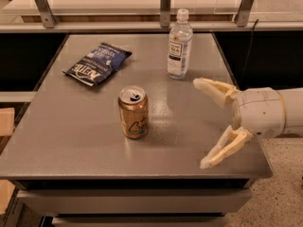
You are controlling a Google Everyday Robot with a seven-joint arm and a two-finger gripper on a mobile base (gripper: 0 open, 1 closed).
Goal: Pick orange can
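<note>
The orange can [133,112] stands upright near the middle of the grey table [71,136], golden-orange with a silver pull-tab top and cursive script. My gripper [201,124] comes in from the right, over the table's right side. Its two pale fingers are spread wide apart, one finger [213,90] farther back and the other [221,149] near the front edge, both pointing left toward the can. The gripper is empty and a good hand's width to the right of the can.
A clear water bottle [180,45] stands upright behind the gripper, at the back right. A dark blue chip bag [97,63] lies flat at the back left. A metal rail frame [164,4] runs behind the table.
</note>
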